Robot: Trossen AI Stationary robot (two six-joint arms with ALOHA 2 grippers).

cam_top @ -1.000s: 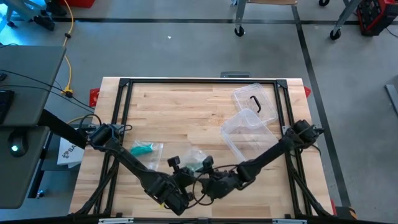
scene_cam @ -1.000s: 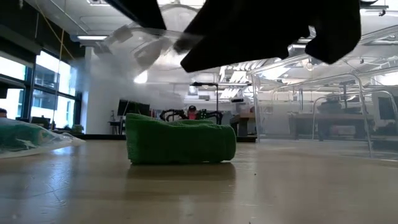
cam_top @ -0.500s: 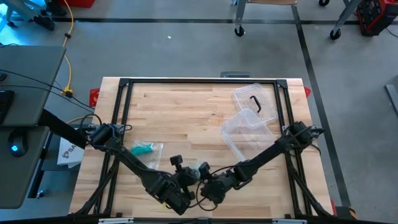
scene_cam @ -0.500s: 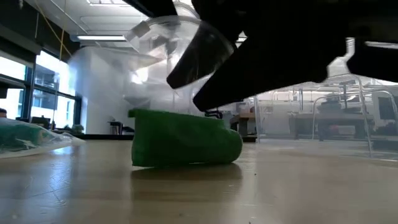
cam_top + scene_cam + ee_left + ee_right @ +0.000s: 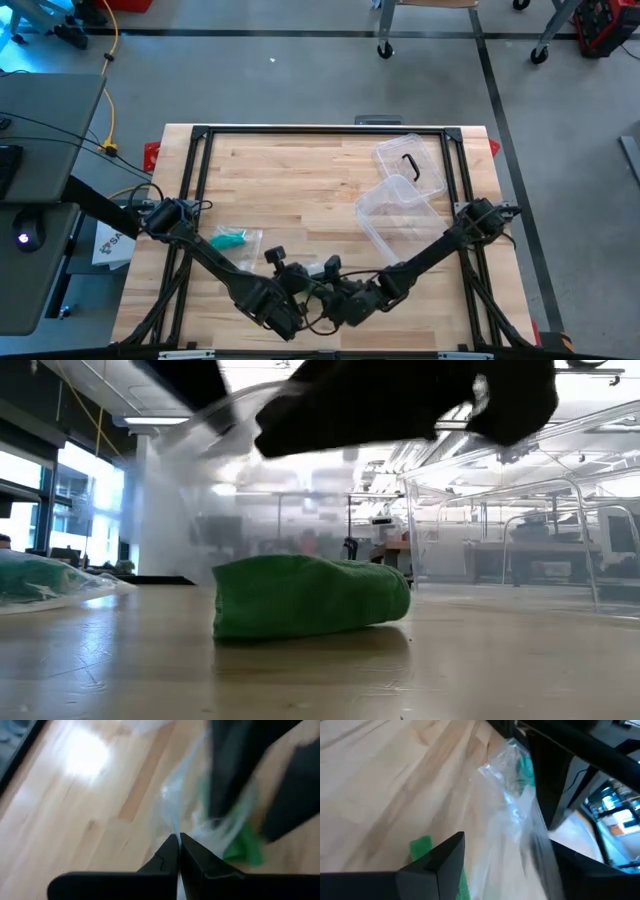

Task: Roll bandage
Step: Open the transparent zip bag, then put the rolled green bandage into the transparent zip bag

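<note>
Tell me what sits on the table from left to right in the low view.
Clear bag with green contents → green bandage roll → clear plastic container.

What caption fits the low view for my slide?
Rolled green bandage lying on the wooden table, dark robot arms and clear plastic wrapper overhead.

So the bandage roll (image 5: 310, 597) is lying on its side on the table (image 5: 300, 180), near the front edge. Everything else sits relative to that roll. The left gripper (image 5: 297, 283) is just to its left, the right gripper (image 5: 330, 290) just to its right, both above it, with a plastic wrapper (image 5: 200, 815) between them. A second bagged bandage (image 5: 232, 239) lies on the table further left. A clear container (image 5: 398, 212) sits behind and right of the roll, its lid (image 5: 408, 163) farther back.
</note>
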